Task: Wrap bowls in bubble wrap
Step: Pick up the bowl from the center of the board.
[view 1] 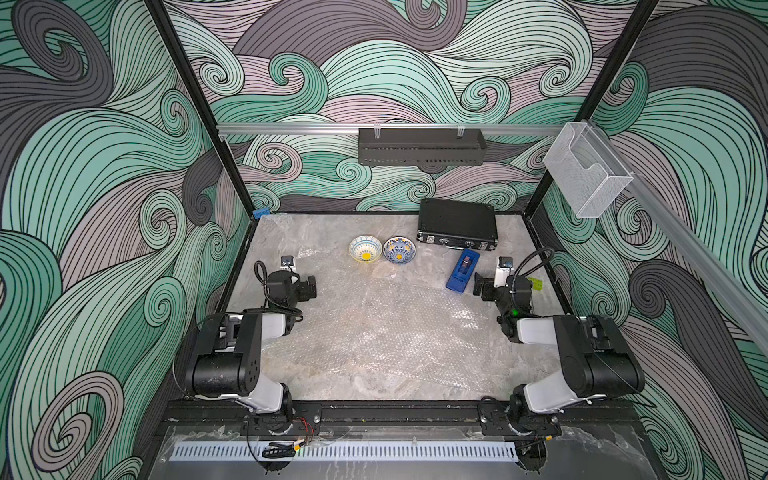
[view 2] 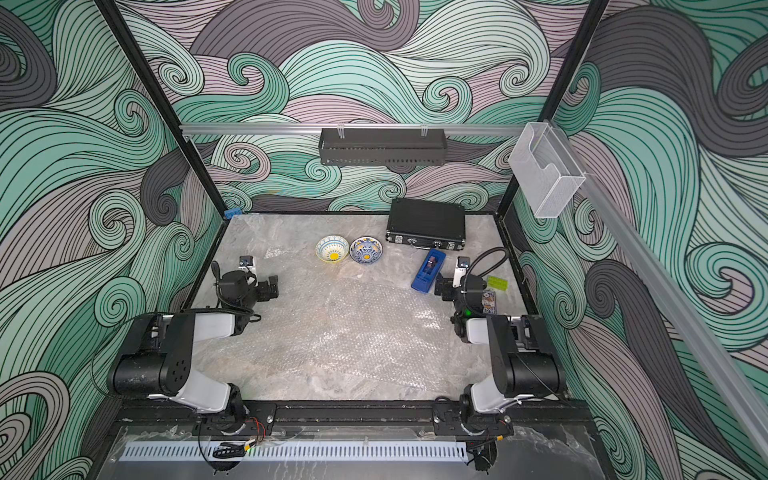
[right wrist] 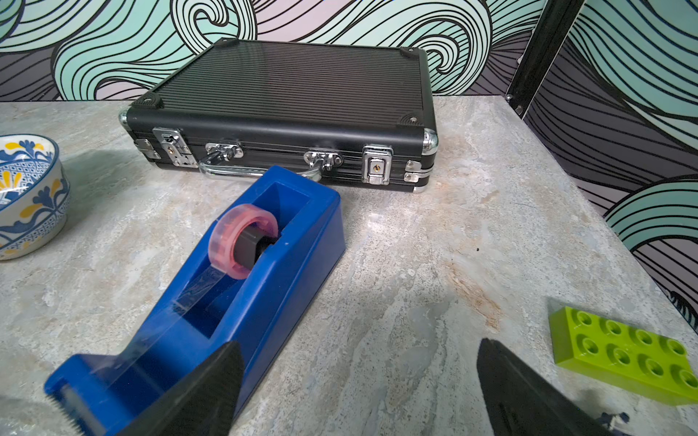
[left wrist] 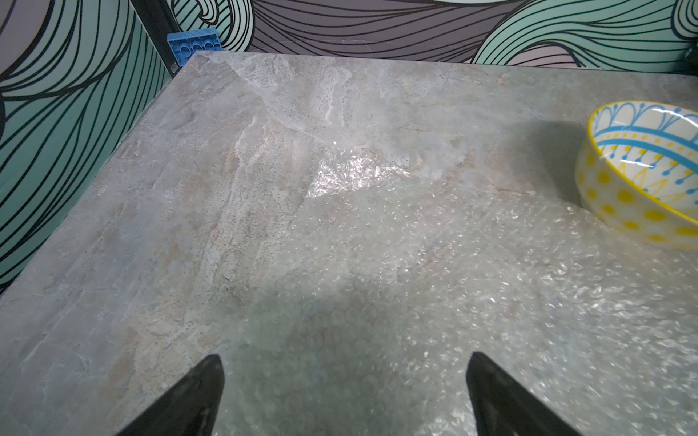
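With 12 o'clock taken as the far wall in the top views, a blue brick (view 1: 259,212) is seen at the 11 o'clock corner of the bench (view 1: 286,230). The left hand (left wrist: 344,356) is held at 9 o'clock over the left edge of the bubble wrap (view 1: 386,320), with its jaws spread wide and nothing gripped. The clear sheet is laid flat across the middle of the bench. At the sheet's 12 o'clock edge the pale bowl (view 1: 365,248) is set upright. The blue-white bowl (view 1: 399,249) is set just beside it at its 3 o'clock, and both are unwrapped. A blue tape dispenser (view 1: 462,270) is placed at 2 o'clock, with a shut black case (view 1: 457,224) behind it at 1 o'clock. The right hand (right wrist: 359,343) is held released and empty at 3 o'clock, just beside the dispenser. A green brick (right wrist: 623,355) is found at that hand's 3 o'clock.
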Robot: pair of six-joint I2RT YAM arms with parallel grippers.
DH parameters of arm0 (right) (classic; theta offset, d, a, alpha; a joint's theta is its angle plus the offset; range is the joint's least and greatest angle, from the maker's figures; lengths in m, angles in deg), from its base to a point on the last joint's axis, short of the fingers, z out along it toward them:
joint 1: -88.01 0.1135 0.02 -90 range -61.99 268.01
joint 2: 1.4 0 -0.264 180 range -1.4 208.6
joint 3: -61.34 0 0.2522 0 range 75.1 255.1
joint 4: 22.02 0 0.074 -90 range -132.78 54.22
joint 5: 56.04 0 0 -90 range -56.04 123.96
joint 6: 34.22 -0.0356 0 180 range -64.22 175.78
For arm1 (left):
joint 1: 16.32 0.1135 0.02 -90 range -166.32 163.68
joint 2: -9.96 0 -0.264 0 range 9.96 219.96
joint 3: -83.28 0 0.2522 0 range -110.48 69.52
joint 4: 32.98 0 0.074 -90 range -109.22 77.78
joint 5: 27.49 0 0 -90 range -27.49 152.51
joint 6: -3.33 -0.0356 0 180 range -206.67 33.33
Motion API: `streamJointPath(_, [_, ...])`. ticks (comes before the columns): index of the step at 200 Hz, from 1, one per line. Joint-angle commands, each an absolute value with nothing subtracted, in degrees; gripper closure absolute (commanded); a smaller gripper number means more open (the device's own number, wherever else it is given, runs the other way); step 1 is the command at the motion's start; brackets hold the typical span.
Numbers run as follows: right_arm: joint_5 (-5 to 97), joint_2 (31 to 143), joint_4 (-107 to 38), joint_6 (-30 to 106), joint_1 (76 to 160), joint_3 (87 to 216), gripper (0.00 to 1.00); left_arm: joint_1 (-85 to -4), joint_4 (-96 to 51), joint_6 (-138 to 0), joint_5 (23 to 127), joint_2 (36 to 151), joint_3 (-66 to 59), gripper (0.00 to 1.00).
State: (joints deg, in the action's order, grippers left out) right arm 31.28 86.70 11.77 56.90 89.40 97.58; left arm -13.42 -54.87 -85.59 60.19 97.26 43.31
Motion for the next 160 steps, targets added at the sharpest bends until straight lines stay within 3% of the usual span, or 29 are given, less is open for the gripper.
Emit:
streamJointPath(1, [30.51,86.80,13.25,57.36,89.73,98.30,0.01,-12.95,-56.48,-84.91,59.97,97.48,41.93,0.02])
streamJointPath(160, [30.56,86.97,12.86,57.12,89.64,98.45,0.01,-12.46,-56.45,-84.74,60.83,97.59,41.84,0.01])
